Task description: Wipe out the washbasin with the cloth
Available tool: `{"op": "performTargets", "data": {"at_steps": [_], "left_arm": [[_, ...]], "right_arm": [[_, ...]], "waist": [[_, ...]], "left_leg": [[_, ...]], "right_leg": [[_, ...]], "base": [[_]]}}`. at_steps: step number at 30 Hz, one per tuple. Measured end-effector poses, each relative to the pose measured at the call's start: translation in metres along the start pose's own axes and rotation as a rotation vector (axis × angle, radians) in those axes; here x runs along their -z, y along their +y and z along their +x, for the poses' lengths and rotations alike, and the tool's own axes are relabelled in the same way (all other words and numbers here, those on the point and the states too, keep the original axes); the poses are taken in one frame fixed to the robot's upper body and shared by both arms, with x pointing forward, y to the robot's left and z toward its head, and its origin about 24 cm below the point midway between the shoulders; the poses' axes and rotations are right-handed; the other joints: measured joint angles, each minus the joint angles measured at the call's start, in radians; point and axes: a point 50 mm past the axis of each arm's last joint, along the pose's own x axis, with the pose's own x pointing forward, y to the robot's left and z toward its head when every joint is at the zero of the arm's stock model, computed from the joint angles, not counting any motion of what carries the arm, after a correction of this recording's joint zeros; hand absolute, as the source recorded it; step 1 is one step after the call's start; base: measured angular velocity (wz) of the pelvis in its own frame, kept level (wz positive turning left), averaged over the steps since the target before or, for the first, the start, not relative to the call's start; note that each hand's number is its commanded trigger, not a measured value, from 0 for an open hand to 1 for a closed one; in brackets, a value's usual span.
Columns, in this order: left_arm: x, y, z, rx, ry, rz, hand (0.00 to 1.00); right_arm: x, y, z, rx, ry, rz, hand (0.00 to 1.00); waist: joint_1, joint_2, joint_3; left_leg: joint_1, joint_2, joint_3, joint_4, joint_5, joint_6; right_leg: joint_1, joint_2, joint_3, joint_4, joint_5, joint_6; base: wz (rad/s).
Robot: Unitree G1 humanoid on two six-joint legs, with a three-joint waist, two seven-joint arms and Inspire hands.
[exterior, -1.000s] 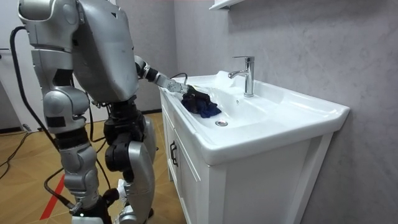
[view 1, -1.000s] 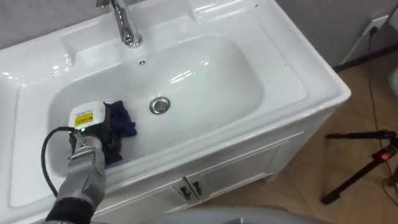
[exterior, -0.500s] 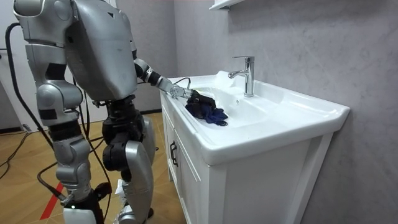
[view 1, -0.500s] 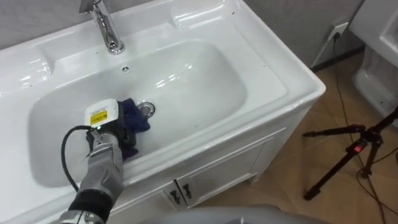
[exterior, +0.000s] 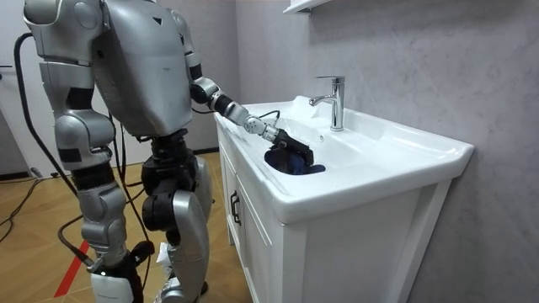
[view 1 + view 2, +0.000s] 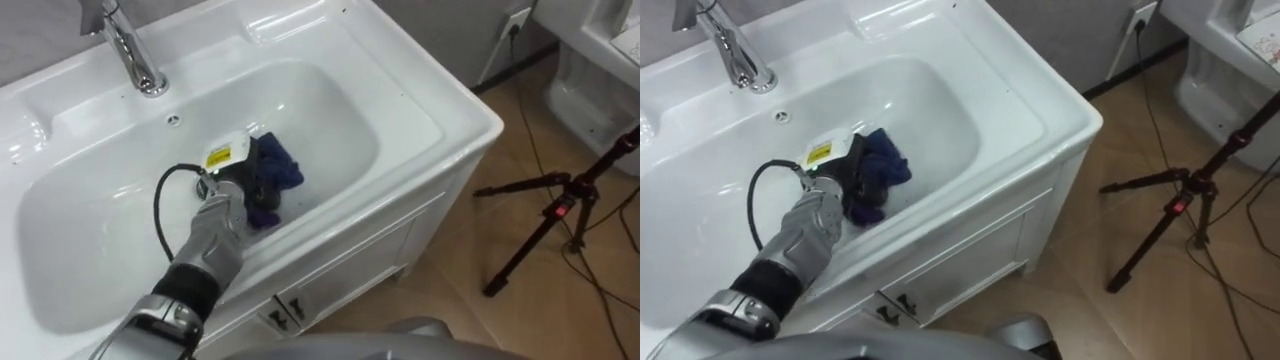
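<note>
The white basin (image 6: pixel 330 105) has a chrome tap (image 6: pixel 128 55) at its back left. A dark blue cloth (image 6: pixel 278 168) lies bunched on the basin's bottom, near the front wall. My left hand (image 6: pixel 232 185) reaches in from the lower left and is shut on the cloth, pressing it down against the basin. The drain partly shows at the left of the wrist. In the room view I stand at the vanity's side with the left arm stretched over the rim, hand (image 5: pixel 282 139) on the cloth (image 5: pixel 296 162). My right hand (image 5: pixel 133 251) hangs by my thigh.
The vanity's cabinet doors with small handles (image 6: pixel 285 310) are below the basin's front edge. A black tripod (image 6: pixel 560 210) stands on the wooden floor to the right. A white fixture (image 6: pixel 590 70) is at the far right, and a wall socket (image 6: pixel 515 18) behind it.
My left hand has slid the cloth rightward along the basin's bottom, from left of the drain to right of it. The eye view has shifted right as well.
</note>
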Motion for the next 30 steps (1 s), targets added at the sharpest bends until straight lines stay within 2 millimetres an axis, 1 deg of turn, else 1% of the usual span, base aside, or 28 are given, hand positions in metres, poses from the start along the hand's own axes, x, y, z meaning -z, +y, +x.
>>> {"op": "performTargets", "data": {"at_steps": [1,2,3,5,8,9,10,12,15,25,28,30], "left_arm": [[-0.004,0.003,0.001,-0.002,-0.013,-0.002,1.0],[-0.013,0.008,0.002,-0.002,-0.044,-0.015,1.0],[-0.02,0.011,0.002,-0.005,-0.071,-0.024,1.0],[-0.029,0.014,0.001,-0.005,-0.105,-0.048,1.0],[-0.038,0.021,-0.001,-0.011,-0.144,-0.08,1.0],[-0.041,0.024,-0.001,-0.014,-0.156,-0.095,1.0],[-0.048,0.029,-0.003,-0.022,-0.188,-0.126,1.0],[-0.057,0.035,-0.003,-0.027,-0.222,-0.142,1.0],[-0.062,0.041,-0.001,-0.029,-0.239,-0.137,1.0],[-0.067,0.045,-0.002,-0.034,-0.259,-0.157,1.0],[-0.067,0.045,-0.002,-0.036,-0.262,-0.159,1.0],[-0.067,0.046,-0.002,-0.034,-0.262,-0.158,1.0]], "right_arm": [[-0.004,0.0,0.0,0.001,-0.008,-0.003,0.0],[-0.009,0.0,-0.001,0.004,-0.017,-0.015,0.0],[-0.01,0.0,-0.001,0.004,-0.017,-0.021,0.0],[-0.012,-0.001,-0.002,0.007,-0.018,-0.023,0.0],[-0.013,-0.001,-0.002,0.009,-0.019,-0.03,0.0],[-0.015,-0.001,-0.002,0.009,-0.025,-0.033,0.0],[-0.015,-0.001,-0.002,0.009,-0.023,-0.035,0.0],[-0.012,-0.001,-0.002,0.008,-0.007,-0.035,0.0],[-0.011,-0.001,-0.001,0.008,0.002,-0.037,0.0],[-0.01,-0.001,-0.001,0.009,0.004,-0.053,0.0],[-0.01,-0.001,-0.001,0.006,0.007,-0.054,0.0],[-0.009,0.0,-0.001,0.003,0.008,-0.052,0.0]], "waist": [[-0.001,0.001,0.0005],[-0.001,0.003,0.0025],[-0.004,0.004,0.0055],[-0.014,0.006,0.0092],[-0.02,0.016,0.0114],[-0.021,0.02,0.0095],[-0.022,0.022,0.0126],[-0.022,0.022,0.0133],[-0.022,0.021,0.0139],[-0.022,0.02,0.0149],[-0.021,0.018,0.0165],[-0.019,0.015,0.0184]], "left_leg": [[-0.003,0.0,0.0,0.0,0.0,0.0],[-0.007,0.0,0.0,-0.001,0.0,0.0],[-0.007,0.0,0.0,-0.001,0.0,0.0],[-0.007,0.001,0.0,-0.001,0.0,0.0],[-0.014,0.002,0.0,0.0,0.0,0.0],[-0.02,0.002,0.0,0.001,0.0,0.0],[-0.025,0.001,0.0,0.001,0.0,0.0],[-0.031,0.001,-0.001,0.001,0.0,0.0],[-0.032,0.0,-0.001,0.001,0.0,0.0],[-0.037,-0.001,0.0,0.001,0.0,0.0],[-0.035,-0.001,0.003,0.001,0.0,0.0],[-0.035,-0.001,0.014,0.001,0.0,0.0]], "right_leg": [[-0.004,0.0,0.0,0.001,0.0,0.0],[-0.011,0.0,0.002,0.004,0.0,0.0],[-0.012,0.0,0.003,0.006,0.0,0.0],[-0.012,0.001,0.003,0.009,0.0,0.0],[-0.019,0.002,0.002,0.012,0.0,0.0],[-0.025,0.001,0.001,0.012,0.0,0.0],[-0.032,-0.001,-0.001,0.012,0.0,0.0],[-0.033,-0.001,-0.001,0.012,0.0,0.0],[-0.034,-0.003,-0.002,0.012,0.0,0.0],[-0.045,-0.004,-0.004,0.015,0.0,0.0],[-0.045,-0.004,-0.001,0.015,0.0,0.0],[-0.044,-0.003,0.001,0.015,0.0,0.0]], "base": [[-0.04],[-0.05],[-0.04],[0.02],[0.0],[0.03],[0.07],[0.02],[0.0],[0.0],[-0.02],[-0.04]]}}
